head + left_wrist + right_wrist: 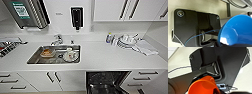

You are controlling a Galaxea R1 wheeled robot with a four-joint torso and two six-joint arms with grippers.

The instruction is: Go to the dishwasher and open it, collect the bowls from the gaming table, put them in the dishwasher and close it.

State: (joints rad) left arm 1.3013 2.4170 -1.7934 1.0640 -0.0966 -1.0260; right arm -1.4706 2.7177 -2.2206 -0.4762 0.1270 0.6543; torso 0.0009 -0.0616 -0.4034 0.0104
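Note:
The dishwasher (107, 82) stands open under the counter, right of centre in the head view, its inside dark with a rack showing. In the left wrist view a blue bowl (238, 30) looms large, tilted, its lower rim in my left gripper (220, 44), which is shut on it. The right wrist view has an orange bowl (203, 87) close up, with my right gripper (217, 91) shut on its rim. Both bowls hang in the air in front of the robot's dark plates. The gaming table is out of view.
A steel sink (32, 60) holding dishes is set in the white counter, with a tap (58, 39) behind it. White crockery (126, 40), a cloth (146, 47) and a small bottle (108, 37) lie at the right. White cupboard doors and drawers (147, 78) flank the dishwasher.

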